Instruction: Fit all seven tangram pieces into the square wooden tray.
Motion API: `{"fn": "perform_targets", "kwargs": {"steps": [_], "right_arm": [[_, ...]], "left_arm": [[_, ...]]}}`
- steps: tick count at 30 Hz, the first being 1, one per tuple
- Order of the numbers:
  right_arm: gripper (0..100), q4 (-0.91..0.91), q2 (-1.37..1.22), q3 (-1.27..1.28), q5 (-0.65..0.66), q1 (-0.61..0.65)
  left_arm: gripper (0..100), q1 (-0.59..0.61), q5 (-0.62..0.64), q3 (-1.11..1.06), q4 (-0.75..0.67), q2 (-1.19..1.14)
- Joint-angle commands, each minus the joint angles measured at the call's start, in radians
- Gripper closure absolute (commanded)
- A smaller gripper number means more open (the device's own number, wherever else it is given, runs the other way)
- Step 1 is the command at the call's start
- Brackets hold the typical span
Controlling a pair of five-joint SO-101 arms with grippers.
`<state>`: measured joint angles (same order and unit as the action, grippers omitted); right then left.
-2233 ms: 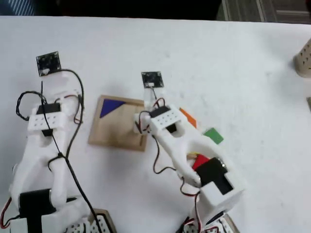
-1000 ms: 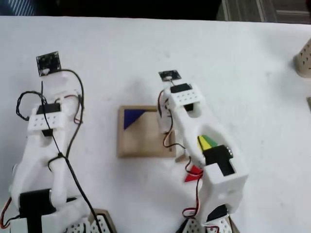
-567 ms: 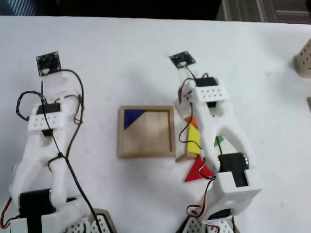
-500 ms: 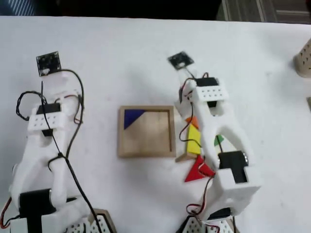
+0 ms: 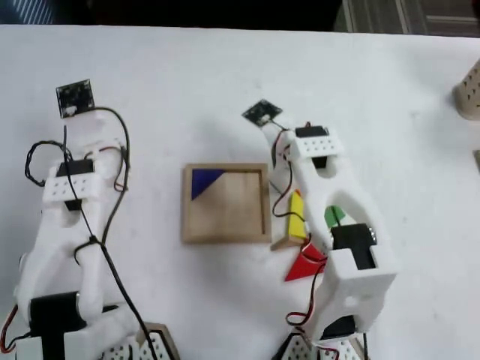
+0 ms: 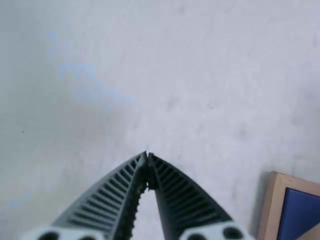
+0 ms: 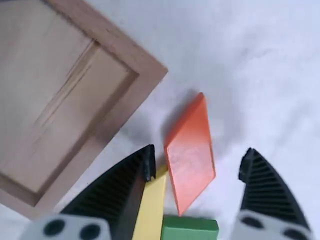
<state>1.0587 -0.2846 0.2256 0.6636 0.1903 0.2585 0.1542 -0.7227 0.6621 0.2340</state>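
Picking up the orange parallelogram piece [image 7: 187,145] looks to be the step in hand. The right hand [image 7: 198,161] hangs over it, fingers spread wide to either side, holding nothing. The piece lies flat on the white counter [image 5: 390,112], just beside an outer corner of the square wooden tray [image 5: 225,237]. Its long axis runs roughly along the fingers, with the pointed tip aimed away from the wrist. So I'd say the next move is to come down and close across its narrow width. A blue triangle [image 5: 205,180] sits in one tray corner. The left hand [image 6: 147,157] is pinched together, empty, over bare counter near the tray.
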Motion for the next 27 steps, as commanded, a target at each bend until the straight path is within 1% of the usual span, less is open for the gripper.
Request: {"fn": "perform_targets", "kwargs": {"steps": [1, 5, 12, 15, 19, 20, 24, 27], "right_arm": [[74.1, -0.035, 0.054, 0.0, 0.06, -0.001], [80.7, -0.113, 0.015, 0.021, 0.071, -0.005], [93.0, -0.116, -0.01, 0.015, 0.071, -0.005], [95.7, -0.116, -0.01, 0.015, 0.071, -0.005], [95.7, -0.12, -0.01, 0.009, 0.061, -0.005], [95.7, -0.12, -0.012, -0.006, 0.04, -0.005], [95.7, -0.117, -0.018, -0.08, -0.189, -0.056], [96.1, -0.117, -0.019, -0.114, -0.31, -0.11]], "left_arm": [[97, 0.005, 0.0, 0.005, -0.026, 0.03], [97, 0.005, 0.0, 0.005, -0.026, 0.03], [97, 0.005, 0.0, 0.003, -0.026, 0.031], [97, 0.005, 0.0, 0.002, -0.026, 0.033], [97, 0.005, 0.0, 0.002, -0.026, 0.031], [97, 0.005, 0.0, 0.002, -0.026, 0.031], [97, 0.005, 0.0, 0.002, -0.026, 0.031], [97, 0.005, 0.0, 0.0, -0.026, 0.031]]}}
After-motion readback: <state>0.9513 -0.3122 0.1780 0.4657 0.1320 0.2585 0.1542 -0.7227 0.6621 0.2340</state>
